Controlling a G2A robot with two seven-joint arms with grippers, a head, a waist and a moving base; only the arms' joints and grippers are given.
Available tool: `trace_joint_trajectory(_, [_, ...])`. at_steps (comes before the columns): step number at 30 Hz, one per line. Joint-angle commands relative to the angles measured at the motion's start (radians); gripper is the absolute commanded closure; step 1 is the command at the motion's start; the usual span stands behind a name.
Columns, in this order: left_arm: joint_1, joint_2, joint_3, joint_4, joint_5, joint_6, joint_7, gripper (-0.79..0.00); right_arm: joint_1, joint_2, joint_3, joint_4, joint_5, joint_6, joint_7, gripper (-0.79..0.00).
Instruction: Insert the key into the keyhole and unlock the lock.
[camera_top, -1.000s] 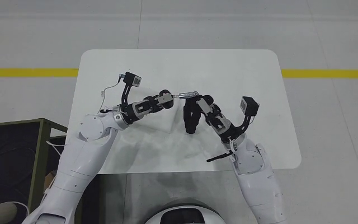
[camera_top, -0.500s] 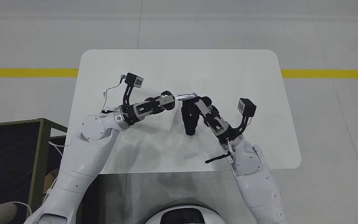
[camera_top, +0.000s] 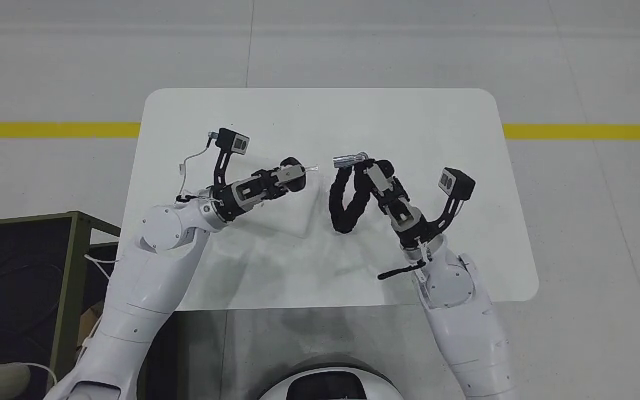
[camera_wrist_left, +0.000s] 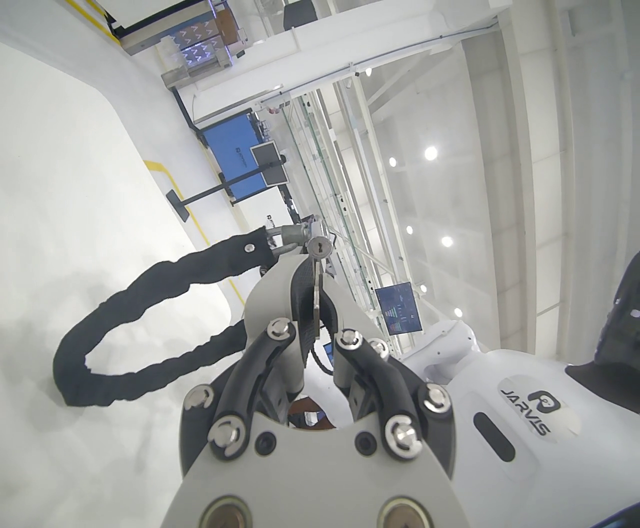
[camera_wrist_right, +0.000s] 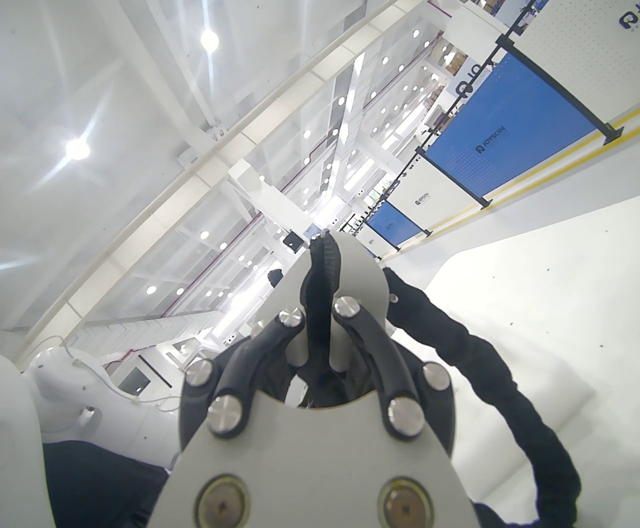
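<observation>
A black cloth-sleeved chain lock (camera_top: 345, 205) hangs in a loop over the white table (camera_top: 200, 120). Its silver cylinder (camera_top: 350, 160) sticks out toward my left arm, and the keyhole (camera_wrist_left: 319, 246) faces the left wrist camera. My right gripper (camera_top: 373, 177) is shut on the lock's black sleeve (camera_wrist_right: 320, 300) just behind the cylinder. My left gripper (camera_top: 297, 172) is shut on the key (camera_wrist_left: 317, 295), held edge-on. The blade points at the keyhole with a small gap between its tip and the cylinder. The rest of the chain (camera_wrist_right: 475, 360) trails down beside the right gripper.
A dark olive bin (camera_top: 60, 260) stands on the floor off the table's left side. A yellow floor line (camera_top: 70, 129) runs behind the table. Bare tabletop lies beyond both grippers and toward the right edge.
The right gripper has carried the lock's cylinder to the right and slightly farther away. The key tip, earlier at the cylinder, now stands apart from it. The left gripper drew back slightly.
</observation>
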Motion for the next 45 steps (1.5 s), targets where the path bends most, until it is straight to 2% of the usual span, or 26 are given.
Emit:
trace_joint_trajectory(1, [-0.001, 0.0, 0.001, 0.001, -0.006, 0.005, -0.01, 0.0, 0.003, 0.003, 0.006, -0.01, 0.022, 0.005, 0.013, 0.0])
trace_joint_trajectory(6, [0.003, 0.0, 0.0, -0.003, -0.001, 0.004, -0.004, 0.0, 0.003, 0.003, 0.006, -0.01, 0.022, 0.005, 0.013, 0.0])
trace_joint_trajectory(8, [0.02, 0.0, -0.029, -0.03, 0.041, -0.004, 0.079, 0.0, -0.017, 0.003, 0.009, -0.031, 0.031, 0.038, 0.001, 0.0])
trace_joint_trajectory(9, [0.025, 0.001, -0.046, -0.044, 0.103, -0.037, 0.133, 0.0, -0.021, 0.004, 0.01, -0.043, 0.041, 0.056, -0.002, 0.0])
trace_joint_trajectory(13, [0.049, -0.005, -0.116, -0.105, 0.545, -0.262, 0.435, 0.0, -0.028, 0.006, 0.006, -0.064, 0.127, 0.108, 0.014, 0.0])
trace_joint_trajectory(15, [0.075, -0.021, -0.12, -0.136, 0.841, -0.359, 0.664, 0.0, -0.027, 0.008, 0.007, -0.072, 0.181, 0.137, 0.032, 0.0])
trace_joint_trajectory(16, [0.079, -0.027, -0.118, -0.144, 0.921, -0.374, 0.734, 0.0, -0.026, 0.009, 0.007, -0.074, 0.194, 0.142, 0.037, 0.0])
trace_joint_trajectory(18, [0.084, -0.044, -0.113, -0.169, 1.251, -0.395, 0.958, 0.0, -0.026, 0.011, 0.01, -0.081, 0.236, 0.164, 0.053, 0.0])
trace_joint_trajectory(21, [0.091, -0.06, -0.084, -0.156, 1.629, -0.335, 1.267, 0.0, -0.028, 0.014, 0.01, -0.089, 0.287, 0.197, 0.073, 0.0])
trace_joint_trajectory(23, [0.093, -0.064, -0.057, -0.122, 1.796, -0.3, 1.424, 0.0, -0.026, 0.017, 0.016, -0.093, 0.293, 0.222, 0.095, 0.0])
trace_joint_trajectory(31, [0.094, -0.065, -0.052, -0.12, 1.819, -0.297, 1.442, 0.0, -0.025, 0.018, 0.02, -0.095, 0.289, 0.221, 0.092, 0.0])
trace_joint_trajectory(33, [0.091, -0.061, -0.078, -0.134, 1.938, -0.192, 1.397, 0.0, -0.037, 0.018, 0.013, -0.106, 0.307, 0.247, 0.09, 0.0])
trace_joint_trajectory(35, [0.092, -0.063, -0.086, -0.113, 1.963, -0.119, 1.433, 0.0, -0.04, 0.019, 0.014, -0.113, 0.324, 0.262, 0.086, 0.0])
trace_joint_trajectory(37, [0.064, -0.06, -0.098, -0.116, 2.072, -0.062, 1.46, 0.0, -0.045, 0.02, 0.011, -0.125, 0.364, 0.291, 0.095, 0.0])
trace_joint_trajectory(40, [0.037, -0.047, -0.092, -0.14, 2.389, 0.06, 1.58, 0.0, -0.053, 0.023, 0.015, -0.151, 0.409, 0.331, 0.13, 0.0])
trace_joint_trajectory(42, [0.025, -0.041, -0.082, -0.138, 2.54, 0.144, 1.667, 0.0, -0.056, 0.026, 0.021, -0.163, 0.42, 0.346, 0.149, 0.0])
trace_joint_trajectory(43, [0.015, -0.036, -0.073, -0.134, 2.661, 0.218, 1.735, 0.0, -0.059, 0.028, 0.026, -0.169, 0.425, 0.353, 0.158, 0.0])
trace_joint_trajectory(45, [0.003, -0.031, -0.063, -0.115, 2.794, 0.321, 1.825, 0.0, -0.061, 0.03, 0.033, -0.176, 0.429, 0.359, 0.168, 0.0])
